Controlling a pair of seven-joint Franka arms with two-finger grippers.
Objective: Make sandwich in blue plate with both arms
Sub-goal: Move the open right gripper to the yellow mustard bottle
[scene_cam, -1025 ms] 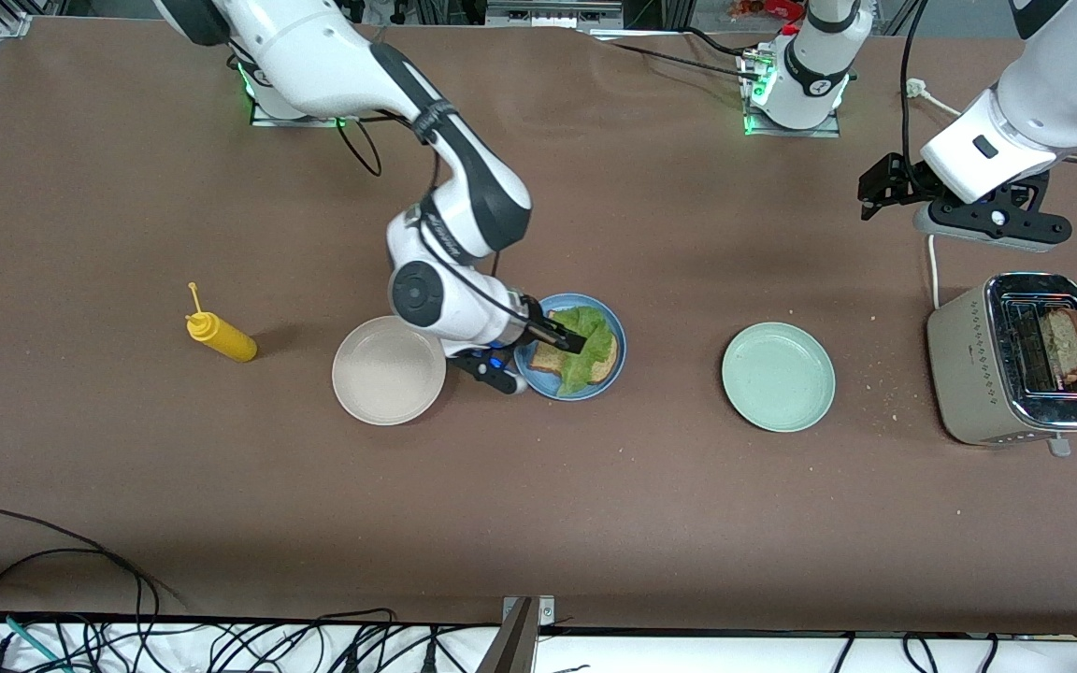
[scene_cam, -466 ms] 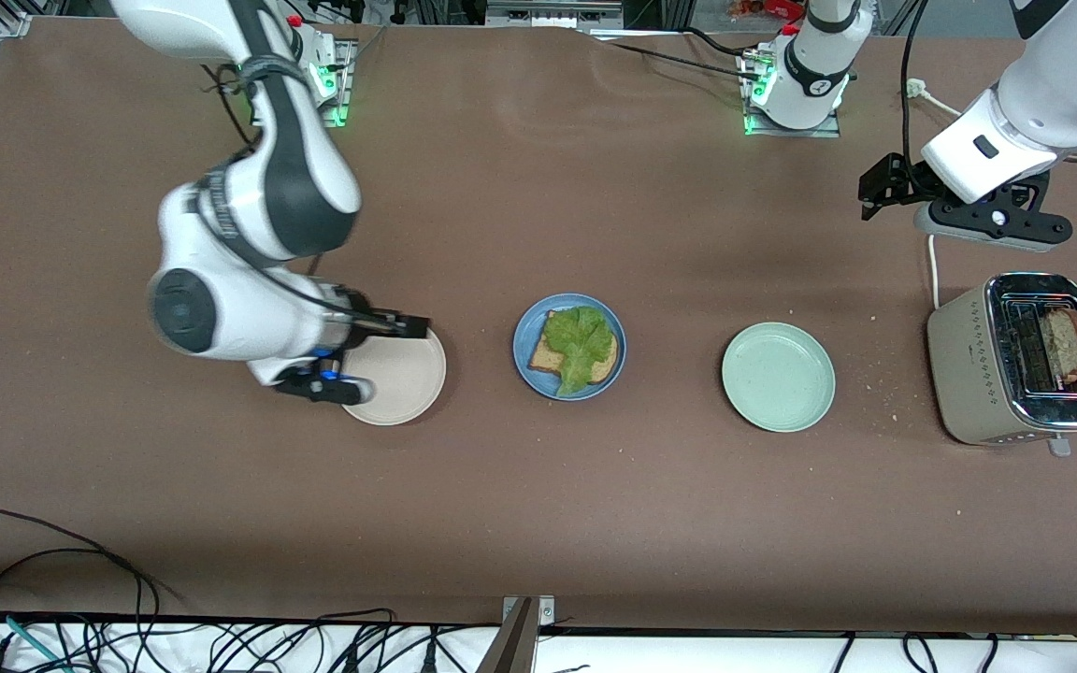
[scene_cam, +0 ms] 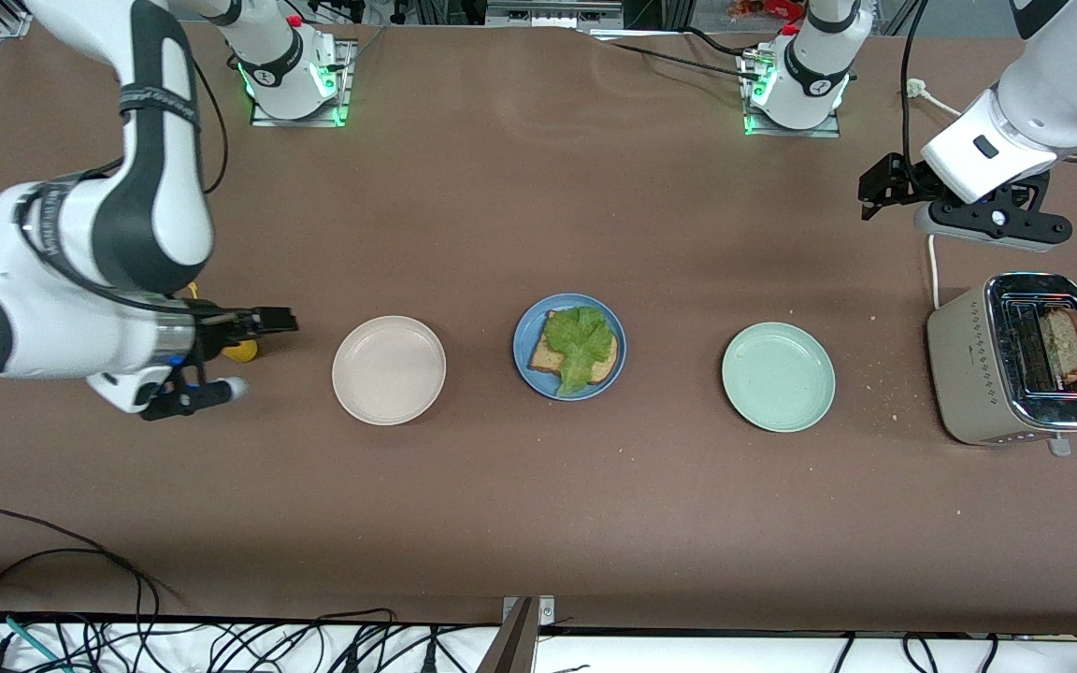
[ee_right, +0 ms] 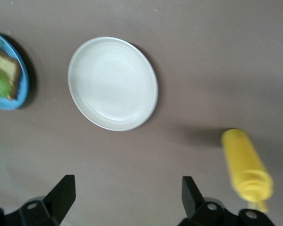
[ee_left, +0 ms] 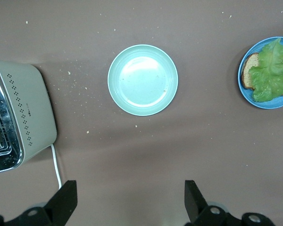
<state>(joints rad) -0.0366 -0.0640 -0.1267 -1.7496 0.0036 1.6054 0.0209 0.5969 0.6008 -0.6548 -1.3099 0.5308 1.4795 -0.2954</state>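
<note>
Left end effector (scene_cam: 884,187) wide, empty, above desk (scene_cam: 538,523) near toaster (scene_cam: 1015,360) | right end effector (scene_cam: 249,350) wide over mustard bottle (ee_right: 247,165) | next: grip the toast slice (scene_cam: 1067,344) by its crust, lift straight, lay on lettuce (scene_cam: 581,344) in blue plate (scene_cam: 524,341).

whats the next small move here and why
Probably the left end effector, open above the table near the toaster, should drop toward the bread slice in its slot. The blue plate holds only one slice under lettuce, so the top is missing.
</note>
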